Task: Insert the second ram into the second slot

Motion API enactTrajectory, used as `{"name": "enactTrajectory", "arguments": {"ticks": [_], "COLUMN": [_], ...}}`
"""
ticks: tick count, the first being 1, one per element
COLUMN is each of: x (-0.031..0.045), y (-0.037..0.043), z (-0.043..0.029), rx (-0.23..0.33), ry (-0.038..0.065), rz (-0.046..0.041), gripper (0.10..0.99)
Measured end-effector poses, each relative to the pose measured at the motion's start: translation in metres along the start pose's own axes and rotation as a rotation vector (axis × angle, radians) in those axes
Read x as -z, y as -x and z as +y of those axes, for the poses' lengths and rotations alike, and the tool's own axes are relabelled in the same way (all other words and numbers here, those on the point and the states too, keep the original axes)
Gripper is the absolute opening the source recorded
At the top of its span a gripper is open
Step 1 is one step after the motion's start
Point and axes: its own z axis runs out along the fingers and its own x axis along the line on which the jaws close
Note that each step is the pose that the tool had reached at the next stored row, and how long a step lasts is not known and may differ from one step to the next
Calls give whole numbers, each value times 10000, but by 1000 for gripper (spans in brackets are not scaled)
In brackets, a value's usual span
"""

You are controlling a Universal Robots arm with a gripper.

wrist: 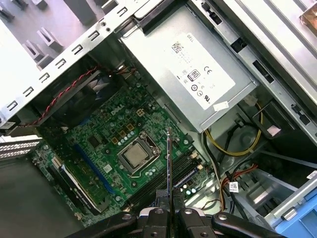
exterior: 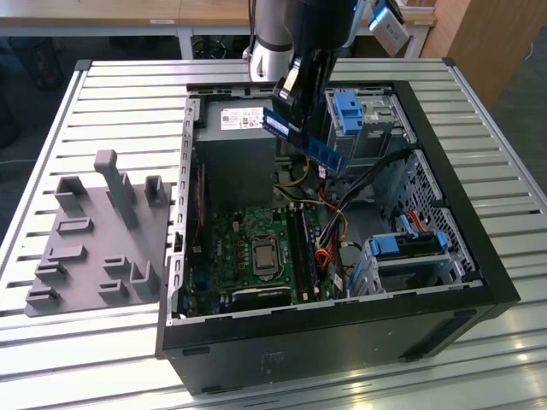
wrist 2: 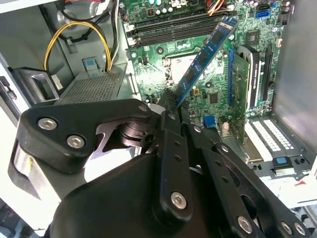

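- One black two-finger gripper (exterior: 295, 85) hangs above the open computer case, its fingers closed on one end of the second ram (exterior: 303, 141), a long, thin, flat blue circuit-board stick with dark chips.
- In the exterior view the stick's long axis slants down from the gripped end towards the exterior view's right. It is in the air, clear of the board, with its free end over the middle of the case, beside the blue-clipped drive bay.
- In the second wrist view the ram (wrist 2: 205, 54) runs out from the gripper (wrist 2: 168, 106) with its far end over the black memory slots (wrist 2: 173, 27).
- In the first wrist view the ram (wrist: 168, 163) is seen edge-on, a thin line rising from the gripper (wrist: 168, 210) across the green motherboard (wrist: 124, 134).
- Beside the motherboard sits a grey metal power-supply box (exterior: 235, 145) with a white label. Light-blue plastic drive-bay clips (exterior: 349, 111) sit along the case's far and right walls.
- The black tower case (exterior: 342, 333) lies on its side, open, towards the right edge of a slatted aluminium table (exterior: 128, 102).
- A grey fixture plate with upright blocks (exterior: 94, 231) lies near the table's left edge.
- Beyond the table's far edge stand wooden furniture (exterior: 479, 34) and white table legs.
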Motion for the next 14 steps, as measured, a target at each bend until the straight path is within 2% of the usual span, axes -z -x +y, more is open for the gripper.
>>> {"name": "enactTrajectory", "arguments": {"ticks": [14], "x": [0], "y": [0], "z": [0], "rx": [-651], "ry": [31], "rz": [-26], "gripper": [137]}}
